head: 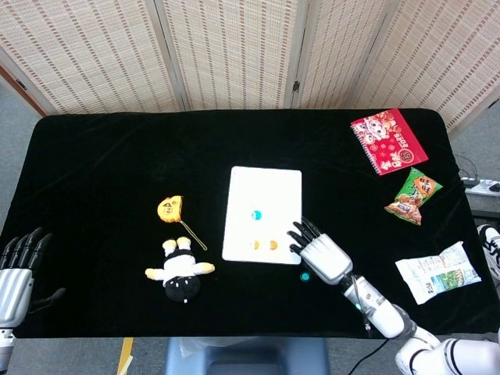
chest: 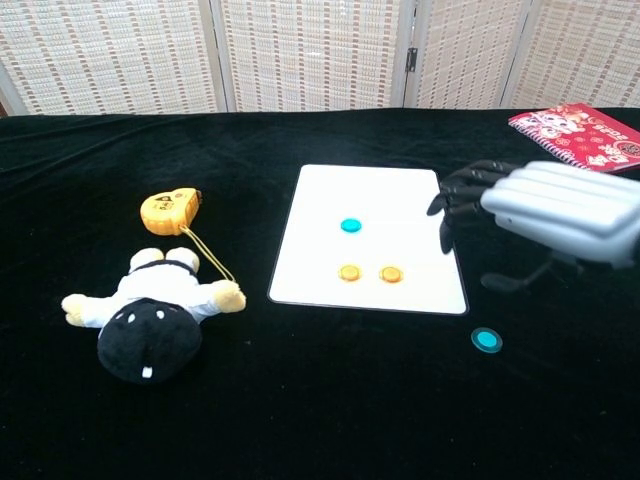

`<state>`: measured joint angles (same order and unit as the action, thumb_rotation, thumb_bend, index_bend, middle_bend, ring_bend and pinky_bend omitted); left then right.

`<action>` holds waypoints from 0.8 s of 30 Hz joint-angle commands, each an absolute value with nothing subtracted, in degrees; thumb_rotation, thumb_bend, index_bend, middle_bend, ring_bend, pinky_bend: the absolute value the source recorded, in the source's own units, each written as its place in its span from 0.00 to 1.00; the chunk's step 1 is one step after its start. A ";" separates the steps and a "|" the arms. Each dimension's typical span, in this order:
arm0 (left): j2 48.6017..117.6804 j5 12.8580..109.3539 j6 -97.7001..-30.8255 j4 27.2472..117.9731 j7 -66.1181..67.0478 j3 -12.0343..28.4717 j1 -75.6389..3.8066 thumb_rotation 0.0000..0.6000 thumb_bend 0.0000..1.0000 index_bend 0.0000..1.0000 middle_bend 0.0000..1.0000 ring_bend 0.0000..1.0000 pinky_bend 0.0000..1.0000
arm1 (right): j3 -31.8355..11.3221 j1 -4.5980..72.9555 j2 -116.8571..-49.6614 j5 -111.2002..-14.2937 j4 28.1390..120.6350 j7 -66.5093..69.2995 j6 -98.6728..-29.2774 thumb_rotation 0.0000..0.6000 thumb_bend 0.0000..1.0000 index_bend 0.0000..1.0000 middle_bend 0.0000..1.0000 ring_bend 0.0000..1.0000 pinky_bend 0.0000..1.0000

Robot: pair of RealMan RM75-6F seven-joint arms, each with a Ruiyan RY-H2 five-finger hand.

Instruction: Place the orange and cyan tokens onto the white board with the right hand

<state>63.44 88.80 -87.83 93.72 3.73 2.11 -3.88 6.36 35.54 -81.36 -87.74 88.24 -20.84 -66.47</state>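
The right hand (chest: 545, 215) hovers with fingers (chest: 462, 205) apart and empty at the white board (head: 263, 187)'s lower right edge. On the board lie one cyan token (chest: 350, 226) and two orange tokens (chest: 349, 272). A second cyan token (chest: 487, 340) rests on the black cloth at the board's 5 o'clock. The left hand (head: 16, 269), fingers spread, holds nothing.

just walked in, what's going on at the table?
The robot is putting tokens onto the white board. Two orange tokens and one cyan token lie on it. A second cyan token sits on the black cloth off the board's near right corner. The right hand hovers open above that side, holding nothing. The left hand is idle at the table's left edge.
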 commanded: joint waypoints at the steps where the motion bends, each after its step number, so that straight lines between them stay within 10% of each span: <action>1: 63.44 88.68 -87.73 93.94 3.92 2.00 -3.84 1.00 0.07 0.00 0.00 0.00 0.00 | 8.10 33.87 -81.42 -90.08 87.24 -20.65 -67.26 1.00 0.30 0.37 0.14 0.03 0.00; 24: 63.58 88.53 -88.37 93.26 3.29 1.43 -3.05 1.00 0.07 0.00 0.00 0.00 0.00 | 8.44 30.57 -86.63 -93.57 79.33 -20.66 -64.18 1.00 0.30 0.36 0.12 0.01 0.00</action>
<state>63.59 88.53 -88.37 93.25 3.27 1.43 -3.04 8.47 30.60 -86.60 -93.54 79.35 -20.64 -64.21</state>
